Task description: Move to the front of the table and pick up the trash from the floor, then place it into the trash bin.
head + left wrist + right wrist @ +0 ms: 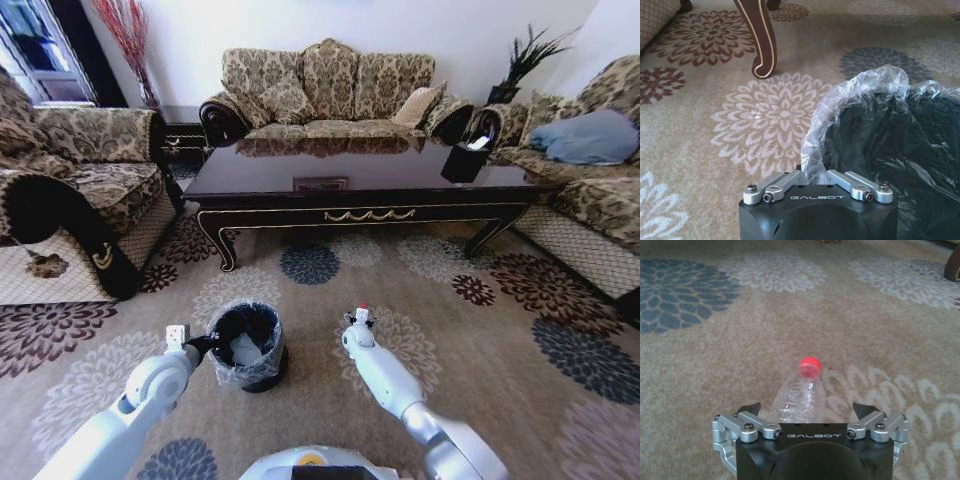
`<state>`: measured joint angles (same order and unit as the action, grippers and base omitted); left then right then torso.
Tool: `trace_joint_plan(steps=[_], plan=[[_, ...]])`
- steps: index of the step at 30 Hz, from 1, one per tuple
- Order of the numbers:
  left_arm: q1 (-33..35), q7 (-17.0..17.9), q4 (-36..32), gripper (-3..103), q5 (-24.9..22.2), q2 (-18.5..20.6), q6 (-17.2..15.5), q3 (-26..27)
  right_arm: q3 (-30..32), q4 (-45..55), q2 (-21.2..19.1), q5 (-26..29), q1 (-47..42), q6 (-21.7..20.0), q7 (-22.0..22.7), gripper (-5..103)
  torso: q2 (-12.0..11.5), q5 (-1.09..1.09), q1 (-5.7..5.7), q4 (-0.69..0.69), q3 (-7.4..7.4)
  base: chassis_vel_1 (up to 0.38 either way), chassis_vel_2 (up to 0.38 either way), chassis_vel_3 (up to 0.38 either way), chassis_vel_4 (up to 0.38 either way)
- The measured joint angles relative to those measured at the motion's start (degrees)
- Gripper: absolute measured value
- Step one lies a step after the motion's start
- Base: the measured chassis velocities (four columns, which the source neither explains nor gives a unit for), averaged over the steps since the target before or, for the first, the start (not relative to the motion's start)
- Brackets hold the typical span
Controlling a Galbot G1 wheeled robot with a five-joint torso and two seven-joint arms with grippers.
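Currently a clear crushed plastic bottle with a red cap (799, 399) lies between the spread-apart fingers of the right end effector (809, 416), low over the patterned beige carpet (790, 325). Closure should be centred on the body. The left end effector (815, 179) is clamped on the liner rim of the small black bin (900, 150).

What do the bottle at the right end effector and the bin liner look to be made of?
The bottle looks like thin clear plastic, ribbed and glossy, with an opaque red cap; carpet shows through its wall. It lies between the open fingers of the right end effector. The liner looks like thin translucent plastic film, crinkled and shiny, draped over the black trash bin, with the left end effector at its rim.
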<state>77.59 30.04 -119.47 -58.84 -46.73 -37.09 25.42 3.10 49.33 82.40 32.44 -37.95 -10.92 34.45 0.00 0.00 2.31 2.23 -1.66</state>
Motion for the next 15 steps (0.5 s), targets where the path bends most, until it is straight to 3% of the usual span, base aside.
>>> trace_joint_plan(steps=[13, 15], plan=[[-1.75, 0.11, 0.69, 3, -0.26, 0.57, -0.05, -1.60, 1.77, -7.18, 2.38, -2.29, 1.25, 1.42, -2.99, 103, 0.00, -0.01, 0.00, -0.01, 0.01, 0.000, 0.000, 0.000, 0.000], [-1.99, 0.11, 0.84, 3, -0.39, 0.69, -0.07, -1.61, 1.97, -7.18, 2.51, -2.28, 1.19, 1.44, -2.98, 95, 0.00, -0.01, 0.00, -0.03, 0.01, 0.000, 0.000, 0.000, 0.000]])
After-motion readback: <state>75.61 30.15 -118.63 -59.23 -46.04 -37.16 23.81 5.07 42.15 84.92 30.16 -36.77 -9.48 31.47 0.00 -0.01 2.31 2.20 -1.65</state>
